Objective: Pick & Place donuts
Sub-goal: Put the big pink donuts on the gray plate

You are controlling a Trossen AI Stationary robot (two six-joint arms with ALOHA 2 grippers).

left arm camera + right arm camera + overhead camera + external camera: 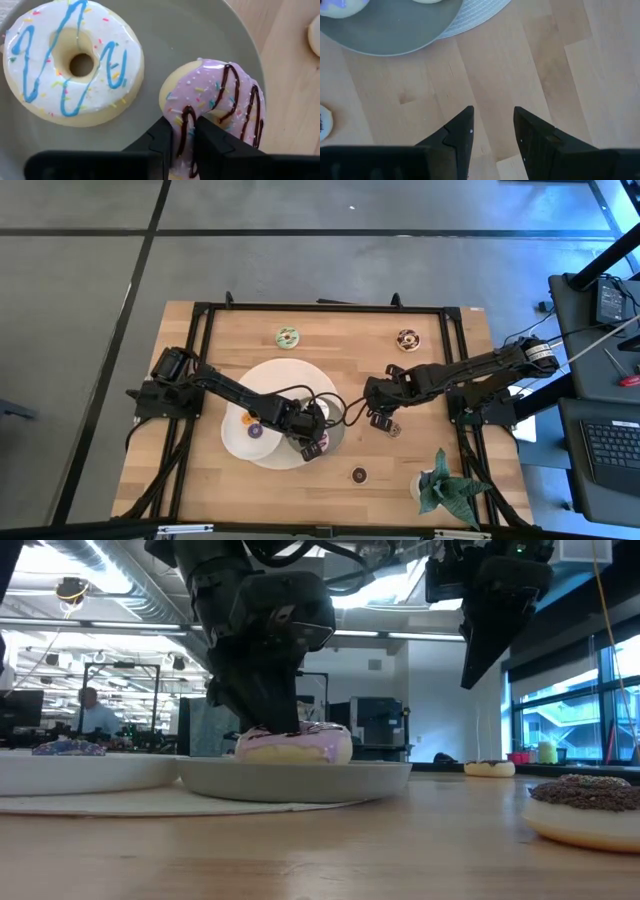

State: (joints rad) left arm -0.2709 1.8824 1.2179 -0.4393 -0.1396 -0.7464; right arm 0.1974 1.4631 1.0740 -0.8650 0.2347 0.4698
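A pink-iced donut (220, 95) with brown drizzle sits on the grey plate (200, 30), next to a white-iced donut (75, 60) with blue drizzle. My left gripper (182, 127) is shut on the pink donut (300, 745). My right gripper (492, 117) hangs open over bare wood to the right of the plate, above the table (480, 670). A purple donut (254, 430) lies on the white plate (235, 442). Green (288, 337), brown (407, 339) and tiny dark (359, 474) donuts lie on the table. My left gripper holds the pink donut by one side of its ring (184, 117), pinched between the two fingers. One finger (210, 137) seems to stand in the hole, the other (162, 135) outside the rim. The fingers come from above, pointing down. The donut's underside rests level on the grey plate (300, 780).
A round white mat (285, 375) lies under both plates. A potted green plant (445, 485) stands at the table's near right corner. A black frame (330, 307) runs around the table edge. Bare wood lies between the grey plate and the plant.
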